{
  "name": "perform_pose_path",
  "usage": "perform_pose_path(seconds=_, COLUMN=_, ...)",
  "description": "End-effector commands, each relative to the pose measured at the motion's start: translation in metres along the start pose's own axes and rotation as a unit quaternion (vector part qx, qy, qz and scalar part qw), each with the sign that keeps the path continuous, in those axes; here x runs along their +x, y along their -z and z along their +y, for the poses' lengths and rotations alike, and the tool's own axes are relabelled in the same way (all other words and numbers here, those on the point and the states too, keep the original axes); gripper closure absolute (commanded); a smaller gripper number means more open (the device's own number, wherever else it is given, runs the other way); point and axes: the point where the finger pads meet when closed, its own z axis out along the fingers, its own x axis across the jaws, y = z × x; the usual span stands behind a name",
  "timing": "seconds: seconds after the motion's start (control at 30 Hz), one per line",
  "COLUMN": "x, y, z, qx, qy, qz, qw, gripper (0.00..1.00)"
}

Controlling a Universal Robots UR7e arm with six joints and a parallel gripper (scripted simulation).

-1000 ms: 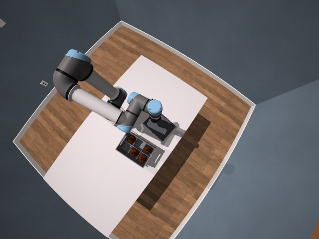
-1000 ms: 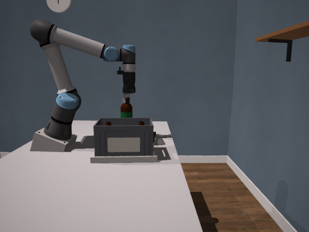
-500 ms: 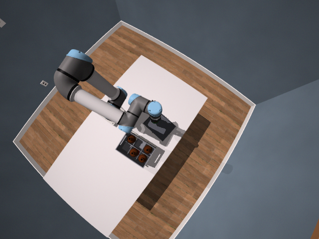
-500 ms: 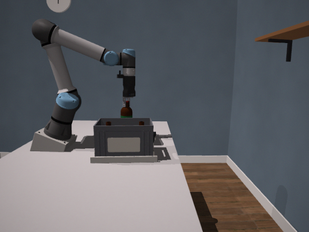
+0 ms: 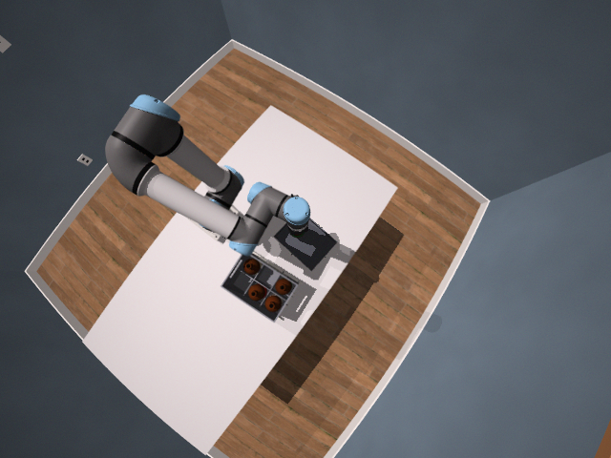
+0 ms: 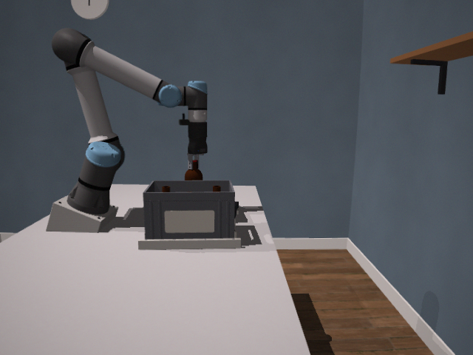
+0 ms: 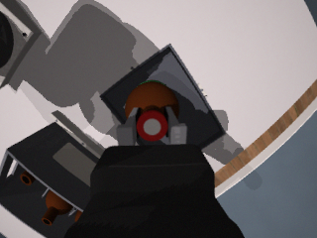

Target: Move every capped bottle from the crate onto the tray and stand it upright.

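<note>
The gripper [image 7: 153, 134] holds the capped bottle [image 7: 151, 102] by its neck, hanging upright above the tray [image 7: 198, 122], ready for standing

Blue-grey walls [image 6: 305, 95], wood floor [image 6: 344, 298], white table [image 6: 133, 298], wall shelf [image 6: 431, 51], clock [image 6: 89, 7].

— What colours on the bottle [image 7: 151, 101] in the gripper [image 7: 153, 129]?
— Brown glass, a red cap with a white centre, a sliver of green label.
— The crate [image 6: 188, 209]?
— Dark grey with a pale grey panel; the tray [image 5: 306, 243] is dark too.
— And the table [image 6: 133, 290]?
— White, over a brown wood-plank floor [image 6: 344, 302]
</note>
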Motion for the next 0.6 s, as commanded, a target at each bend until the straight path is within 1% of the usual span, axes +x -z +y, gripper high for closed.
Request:
perform_pose_path(seconds=0.0, x=0.0, y=-0.002, z=0.0, qx=0.0, qy=0.0, qz=0.001, qw=1.0, gripper=1.0)
perform_pose_path(seconds=0.47, x=0.001, y=-0.03, z=0.001, qx=-0.001, qy=0.0, qz=0.001, qw=1.0, gripper=1.0)
perform_pose_path(seconds=0.53, x=0.001, y=-0.03, z=0.001, qx=-0.001, qy=0.0, qz=0.001, qw=1.0, gripper=1.0)
perform_pose_path(seconds=0.57, x=0.0, y=-0.025, z=0.0, qx=0.0, qy=0.0, qz=0.001, qw=1.0, gripper=1.0)
